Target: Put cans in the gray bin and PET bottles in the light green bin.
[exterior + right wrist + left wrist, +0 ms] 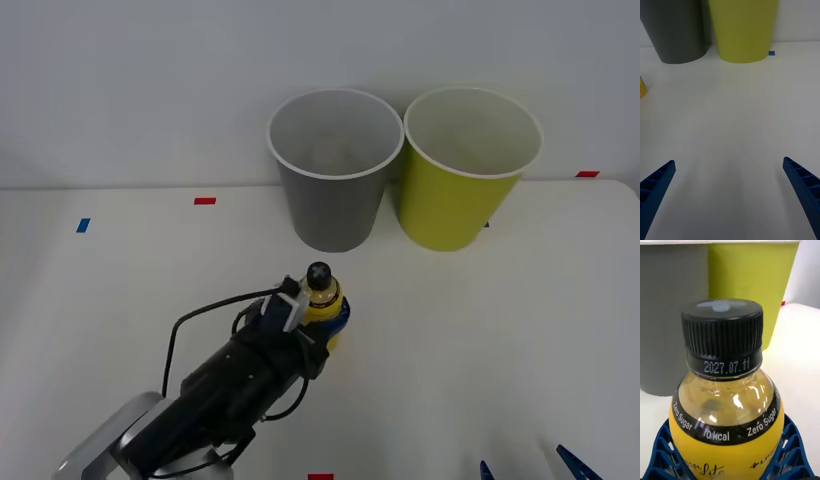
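Bottle (322, 296) upright on tabletop (480, 340) before gray bin (334, 170), clasped by left gripper (318, 312), not yet in green bin (468, 168); right gripper (730, 195) spread wide, idle, near front edge.

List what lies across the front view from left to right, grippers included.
Left gripper, jaws shut around the bottle → gray bin → green bin → right gripper, jaws open, at the near edge.
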Robot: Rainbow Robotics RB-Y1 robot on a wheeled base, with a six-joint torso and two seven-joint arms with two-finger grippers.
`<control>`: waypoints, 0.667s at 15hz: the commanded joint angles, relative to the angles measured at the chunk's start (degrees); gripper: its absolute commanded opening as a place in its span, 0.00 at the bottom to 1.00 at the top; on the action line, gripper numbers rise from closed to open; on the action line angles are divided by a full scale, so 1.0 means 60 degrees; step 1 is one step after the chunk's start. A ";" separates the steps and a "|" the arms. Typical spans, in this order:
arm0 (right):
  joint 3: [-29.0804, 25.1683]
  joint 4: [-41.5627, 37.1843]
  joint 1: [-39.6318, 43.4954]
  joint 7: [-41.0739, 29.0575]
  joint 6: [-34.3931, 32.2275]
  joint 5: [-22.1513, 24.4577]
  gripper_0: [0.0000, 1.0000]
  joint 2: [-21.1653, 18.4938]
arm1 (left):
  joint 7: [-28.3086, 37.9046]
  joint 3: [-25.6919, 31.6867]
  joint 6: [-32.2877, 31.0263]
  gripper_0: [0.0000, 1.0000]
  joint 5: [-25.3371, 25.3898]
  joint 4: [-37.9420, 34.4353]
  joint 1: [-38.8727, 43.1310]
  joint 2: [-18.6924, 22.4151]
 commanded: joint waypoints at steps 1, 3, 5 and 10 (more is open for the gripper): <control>0.0000 0.0000 0.0000 0.0000 0.0000 0.0000 1.00 0.0000 | -0.0002 0.0533 0.3566 0.00 0.0066 -0.2374 -0.0236 -0.0143; 0.0000 0.0000 0.0000 0.0000 0.0000 0.0000 1.00 0.0000 | -0.0017 0.0884 0.5939 0.00 0.0169 -0.3590 -0.0617 -0.0407; 0.0000 0.0000 0.0000 0.0000 0.0000 0.0000 1.00 0.0000 | -0.0002 0.1148 0.7829 0.00 0.0198 -0.4352 -0.1144 -0.0802; 0.0000 0.0000 0.0000 0.0000 0.0000 0.0000 1.00 0.0000 | -0.0046 0.2979 0.9894 0.00 0.1355 -0.4572 -0.2330 -0.1945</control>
